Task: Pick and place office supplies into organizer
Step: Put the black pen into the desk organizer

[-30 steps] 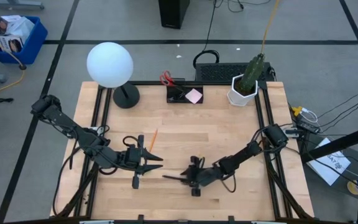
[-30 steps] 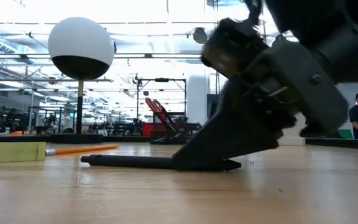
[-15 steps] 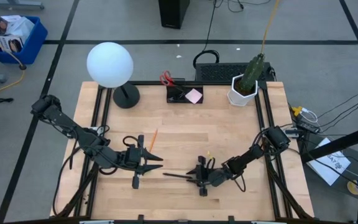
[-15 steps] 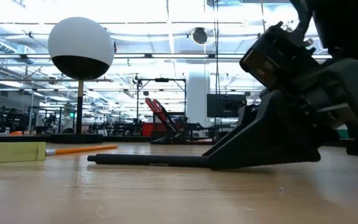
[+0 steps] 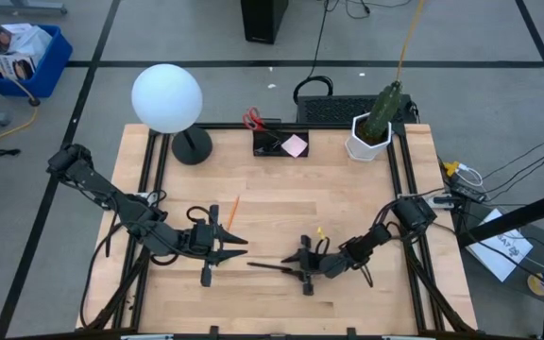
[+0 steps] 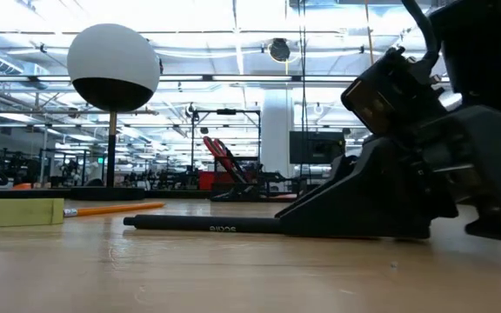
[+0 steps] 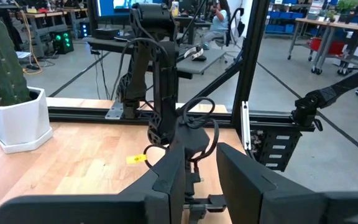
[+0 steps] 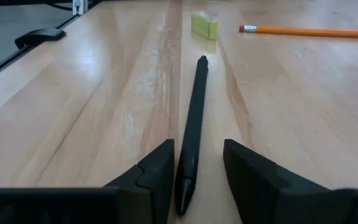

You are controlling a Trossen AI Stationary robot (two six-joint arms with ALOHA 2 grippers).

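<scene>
A black pen (image 5: pixel 267 267) lies flat on the wooden table near its front edge. My right gripper (image 5: pixel 289 267) is low over the pen's right end and open. In the right wrist view its fingers (image 8: pixel 157 168) stand on either side of that end of the pen (image 8: pixel 194 99); whether the left finger touches it I cannot tell. My left gripper (image 5: pixel 244 246) hovers open and empty above the table, left of the pen. An orange pencil (image 5: pixel 233 208) lies farther back. The black organizer (image 5: pixel 274 144) at the far edge holds red-handled scissors (image 5: pixel 251 119) and a pink pad (image 5: pixel 295 145).
A lamp with a white globe (image 5: pixel 166 97) and a round black base (image 5: pixel 192 146) stands at the far left. A white pot with a cactus (image 5: pixel 368 137) is at the far right. A small yellow-green block (image 8: pixel 204 26) lies beyond the pen's tip.
My right gripper has tipped from a steep slant to a shallower one. The pen has stayed lying where it was.
</scene>
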